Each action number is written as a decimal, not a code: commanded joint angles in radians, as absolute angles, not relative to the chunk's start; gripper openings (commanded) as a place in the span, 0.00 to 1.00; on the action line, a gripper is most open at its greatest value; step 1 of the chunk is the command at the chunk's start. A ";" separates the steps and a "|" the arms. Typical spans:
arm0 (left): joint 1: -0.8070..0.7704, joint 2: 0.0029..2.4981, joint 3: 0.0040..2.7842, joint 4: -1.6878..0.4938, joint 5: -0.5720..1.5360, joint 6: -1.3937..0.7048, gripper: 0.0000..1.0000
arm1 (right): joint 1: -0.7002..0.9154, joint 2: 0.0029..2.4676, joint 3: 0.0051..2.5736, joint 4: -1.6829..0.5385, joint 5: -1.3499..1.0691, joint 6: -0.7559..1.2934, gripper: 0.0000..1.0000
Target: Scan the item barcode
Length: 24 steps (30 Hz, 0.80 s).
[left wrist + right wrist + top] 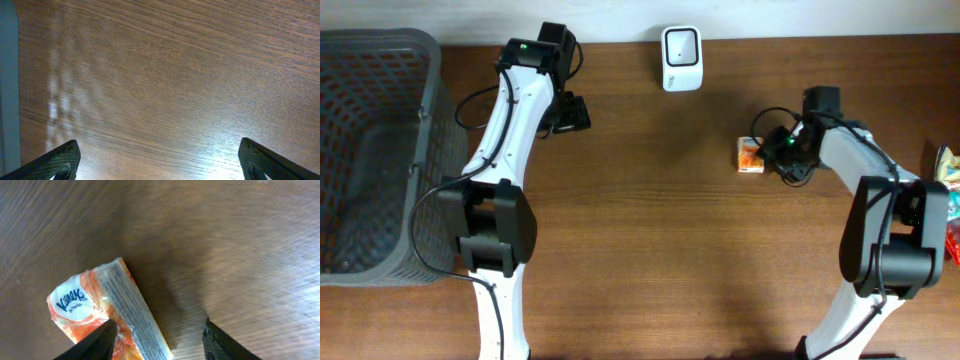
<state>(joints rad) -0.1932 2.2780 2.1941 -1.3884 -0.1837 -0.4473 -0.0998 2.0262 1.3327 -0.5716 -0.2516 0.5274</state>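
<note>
Right hand point(157, 327) at tissue pack point(100, 305)

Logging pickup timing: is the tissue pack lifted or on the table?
On the table. The tissue pack lies flat on the wood, shadow tight alongside; the right fingers are apart, one clear of it.

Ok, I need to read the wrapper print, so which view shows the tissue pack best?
The right wrist view: the tissue pack fills the lower left, close enough to read its logo. Overhead shows the tissue pack only as a small orange shape, no print legible. The left wrist view misses it.
</note>
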 commanded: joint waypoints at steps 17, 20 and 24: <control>-0.187 2.278 2.192 -1.390 -0.180 -0.459 0.99 | -0.104 2.059 1.445 -0.526 -0.931 0.396 0.04; -0.187 2.278 2.192 -1.390 -0.180 -0.459 0.99 | -0.104 2.059 1.445 -0.517 -0.936 0.400 0.04; -0.187 2.278 2.192 -1.389 -0.180 -0.459 0.99 | -0.090 2.060 1.445 -0.694 -0.410 0.400 0.46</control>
<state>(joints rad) -0.1928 2.2780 2.1941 -1.3884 -0.1837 -0.4473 -0.0975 2.0491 1.4380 -0.6609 -0.6895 0.4095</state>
